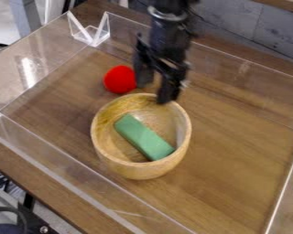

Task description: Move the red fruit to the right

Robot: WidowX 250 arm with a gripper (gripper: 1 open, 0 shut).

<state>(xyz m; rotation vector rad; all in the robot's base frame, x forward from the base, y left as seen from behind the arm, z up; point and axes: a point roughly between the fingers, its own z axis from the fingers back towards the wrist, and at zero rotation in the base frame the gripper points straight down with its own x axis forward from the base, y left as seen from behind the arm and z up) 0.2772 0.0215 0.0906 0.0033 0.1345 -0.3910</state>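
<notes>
Wooden table lying under a clear-walled enclosure, whose transparent sides are rising along the left, far and near edges of the working area. Robot arm descending into view from the top centre, dark in colour, its lower part hanging just above the far rim of the bowl. Gripper pointing downward, its black fingers standing apart with nothing between them; the fingertips are appearing just over the bowl's far rim and just right of the fruit, and whether they are touching either cannot be told from this view. Wooden bowl sitting near the middle of the table, round and pale, upright, with its opening facing up. Green rectangular block lying inside the bowl, tilted against the inner wall, its long side running from upper left to lower right. Red fruit resting on the table surface behind and to the left of the bowl, close to the bowl's far-left rim, partly hidden on its right side by the gripper; it is lying outside the bowl, on the left half of the enclosure, and is not being held
</notes>
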